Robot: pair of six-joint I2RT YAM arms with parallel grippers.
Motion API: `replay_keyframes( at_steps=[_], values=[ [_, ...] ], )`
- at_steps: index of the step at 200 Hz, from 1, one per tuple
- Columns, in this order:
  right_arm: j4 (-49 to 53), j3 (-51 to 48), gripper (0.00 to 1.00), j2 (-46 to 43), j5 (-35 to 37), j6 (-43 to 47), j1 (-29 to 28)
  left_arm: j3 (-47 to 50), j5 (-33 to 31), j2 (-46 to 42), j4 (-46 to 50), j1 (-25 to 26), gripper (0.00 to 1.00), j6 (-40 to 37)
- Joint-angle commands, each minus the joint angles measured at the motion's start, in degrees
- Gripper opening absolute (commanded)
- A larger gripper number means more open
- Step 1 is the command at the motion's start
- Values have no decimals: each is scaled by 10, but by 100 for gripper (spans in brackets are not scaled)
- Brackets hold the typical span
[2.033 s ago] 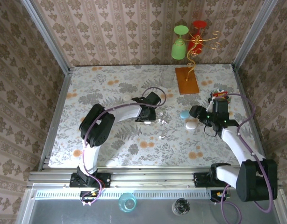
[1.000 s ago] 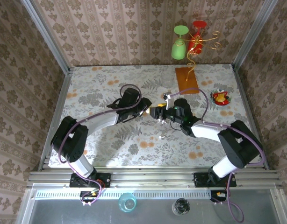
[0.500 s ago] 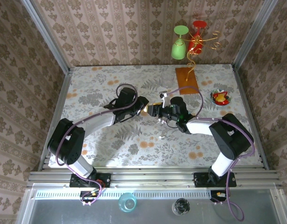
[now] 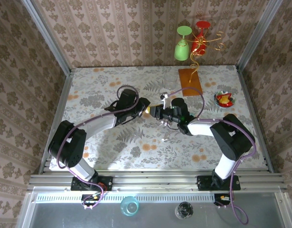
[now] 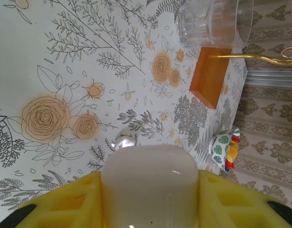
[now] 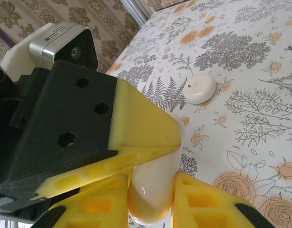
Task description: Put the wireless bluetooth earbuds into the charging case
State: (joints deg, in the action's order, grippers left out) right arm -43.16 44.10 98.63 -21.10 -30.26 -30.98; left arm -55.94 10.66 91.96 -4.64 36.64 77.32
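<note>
Top: right gripper (image 4: 159, 113) has been swung in from the table's right side and is now nose to nose with left gripper (image 4: 147, 111). Tiny glossy white earbud (image 4: 164, 139) is left on the cloth, nearer the fingers than the bases.

Left wrist: white glossy rounded plastic charging case (image 5: 150, 185) is clamped between the yellow pads. Small glossy bit (image 5: 125, 140), possibly an earbud, lies just past the fingertips.

Right wrist: right fingers (image 6: 203, 202) have been closed onto the same case from both sides. Judged: two-handed hold to pass the case from left to right; nothing inserted yet.

Overhead camera looks down from behind; 2 wrist cameras closely share the white case (image 5: 148, 185).
</note>
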Motion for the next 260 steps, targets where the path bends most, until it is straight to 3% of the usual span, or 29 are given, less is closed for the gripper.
replay_keyframes(
  at_steps=[1, 12, 41, 52, 80, 107, 145, 165, 198, 260],
  values=[
    [-9, 13, 17, 0, -5, 13, -1, 9, 14, -20, -15, 1, 42, 11],
    [-2, 11, 17, -7, -5, 22, -1, 12, 10, -21, -17, 0, 50, 10],
    [40, 3, 15, -41, -9, 73, 5, 30, -21, -36, -38, -1, 90, -14],
    [64, 1, 14, -56, -15, 98, 11, 32, -41, -48, -37, -2, 100, -45],
    [131, -8, 11, -104, -19, 165, 33, 70, -59, -98, -101, -17, 100, -191],
    [216, -2, 10, -163, -48, 231, 61, 135, 20, -159, -197, -49, 100, -379],
    [356, 33, 5, -250, -123, 316, 92, 150, 100, -224, -133, -57, 100, -664],
    [441, 72, 5, -272, -175, 365, 94, 166, 165, -252, -119, -57, 100, -763],
    [564, 141, 3, -285, -271, 431, 94, 170, 288, -282, -119, -51, 100, -806],
    [671, 218, 0, -277, -413, 501, 82, 134, 387, -265, -69, 18, 91, -863]
  ],
)
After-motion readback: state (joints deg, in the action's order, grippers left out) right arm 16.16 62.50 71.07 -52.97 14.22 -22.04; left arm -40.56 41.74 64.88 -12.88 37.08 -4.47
